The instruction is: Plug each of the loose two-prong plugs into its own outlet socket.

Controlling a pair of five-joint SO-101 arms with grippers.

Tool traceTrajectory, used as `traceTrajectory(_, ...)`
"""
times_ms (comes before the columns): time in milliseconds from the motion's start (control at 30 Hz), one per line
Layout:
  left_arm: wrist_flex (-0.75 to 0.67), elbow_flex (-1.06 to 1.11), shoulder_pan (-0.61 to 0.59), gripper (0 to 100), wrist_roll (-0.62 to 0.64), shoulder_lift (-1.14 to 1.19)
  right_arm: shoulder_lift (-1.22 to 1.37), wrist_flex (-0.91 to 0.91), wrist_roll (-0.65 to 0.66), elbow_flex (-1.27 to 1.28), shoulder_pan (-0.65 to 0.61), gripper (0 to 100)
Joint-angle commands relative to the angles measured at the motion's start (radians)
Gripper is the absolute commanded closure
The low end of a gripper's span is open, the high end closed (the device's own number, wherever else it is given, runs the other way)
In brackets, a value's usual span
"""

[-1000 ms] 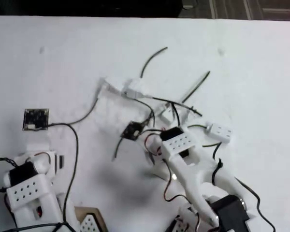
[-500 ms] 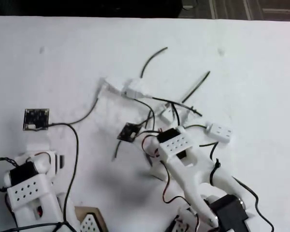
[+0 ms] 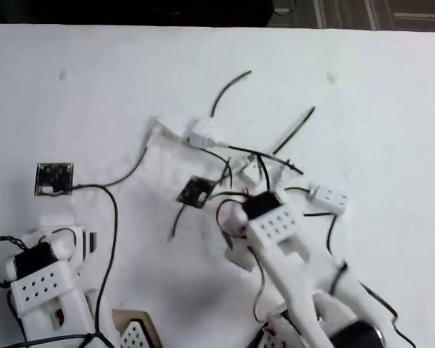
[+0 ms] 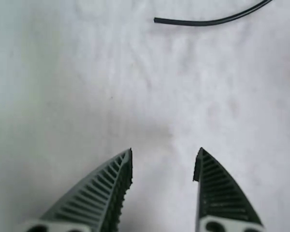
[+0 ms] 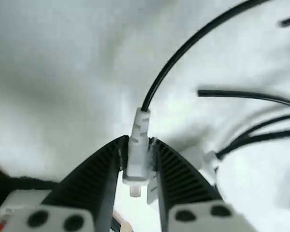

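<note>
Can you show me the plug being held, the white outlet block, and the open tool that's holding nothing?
white plug (image 5: 137,152), right wrist view, on its body.
white outlet block (image 3: 329,196), high view, on its top face.
left tool (image 4: 164,162), left wrist view, midway between its open fingertips.

No legible text, numbers, labels or signs in any view. The white plug (image 5: 135,164) pinched in the right gripper (image 5: 137,142) has no readable marking. Same for the outlet socket (image 3: 329,196) near that gripper: any print on it is too small to tell.
</note>
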Motion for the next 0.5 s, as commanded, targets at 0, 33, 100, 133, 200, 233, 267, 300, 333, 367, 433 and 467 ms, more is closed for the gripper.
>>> traceTrajectory(0, -0.012, -0.060, 0.042, 79, 0.074, -0.019, -0.237, 0.025, -0.066, -0.040, -0.012, 98.2)
traceTrajectory(33, -0.012, -0.074, 0.059, 79, 0.094, -0.019, -0.297, 0.038, -0.083, -0.040, -0.013, 98.2)
traceTrajectory(100, -0.012, -0.104, 0.097, 79, 0.118, -0.019, -0.407, 0.047, -0.126, -0.040, -0.036, 98.2)
traceTrajectory(133, -0.012, -0.121, 0.119, 79, 0.127, -0.019, -0.463, 0.047, -0.153, -0.040, -0.050, 98.2)
traceTrajectory(200, -0.012, -0.153, 0.166, 79, 0.153, -0.019, -0.567, 0.041, -0.209, -0.040, -0.082, 98.2)
traceTrajectory(233, -0.012, -0.169, 0.194, 79, 0.175, -0.019, -0.619, 0.039, -0.232, -0.040, -0.105, 98.2)
traceTrajectory(267, -0.012, -0.187, 0.222, 79, 0.199, -0.019, -0.664, 0.039, -0.256, -0.040, -0.131, 98.2)
traceTrajectory(300, -0.012, -0.204, 0.252, 79, 0.226, -0.019, -0.705, 0.039, -0.281, -0.040, -0.160, 98.2)
traceTrajectory(333, -0.012, -0.222, 0.285, 79, 0.250, -0.019, -0.743, 0.039, -0.302, -0.040, -0.189, 98.2)
traceTrajectory(367, -0.012, -0.239, 0.320, 79, 0.273, -0.019, -0.777, 0.039, -0.316, -0.037, -0.214, 98.2)
traceTrajectory(433, -0.012, -0.270, 0.389, 79, 0.316, -0.019, -0.834, 0.038, -0.338, -0.025, -0.252, 98.2)
traceTrajectory(467, -0.012, -0.284, 0.423, 79, 0.336, -0.019, -0.857, 0.030, -0.347, -0.014, -0.269, 98.2)
